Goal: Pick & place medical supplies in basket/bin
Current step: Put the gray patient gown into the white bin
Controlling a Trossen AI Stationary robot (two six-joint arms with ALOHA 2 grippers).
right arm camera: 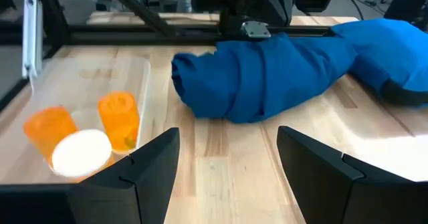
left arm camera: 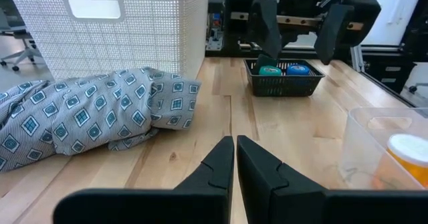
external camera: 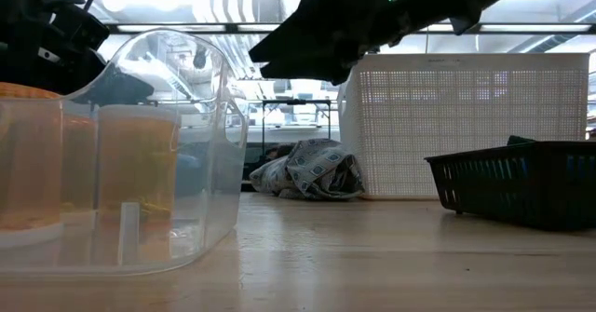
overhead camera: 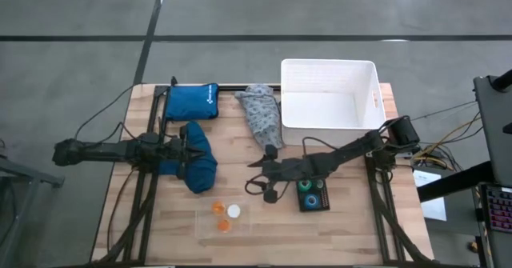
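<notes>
On the worktop (overhead camera: 344,236) sit three orange pill bottles — one with its white cap showing — in a clear container, two tape rolls (overhead camera: 314,196), one grey cloth (overhead camera: 262,114) beside the white bin (overhead camera: 328,94), and one blue cloth (overhead camera: 198,162). Left gripper (overhead camera: 186,150) jaws closed; right gripper (overhead camera: 258,170) jaws open, empty.

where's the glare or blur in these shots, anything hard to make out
Low view: the clear container sits so near the lens that it looms large and soft, and bright ceiling lights wash out the top. Right wrist view: a bright patch of light falls on the table beside the dark blue cloth. Left wrist view: the patterned cloth reads sharp.
</notes>
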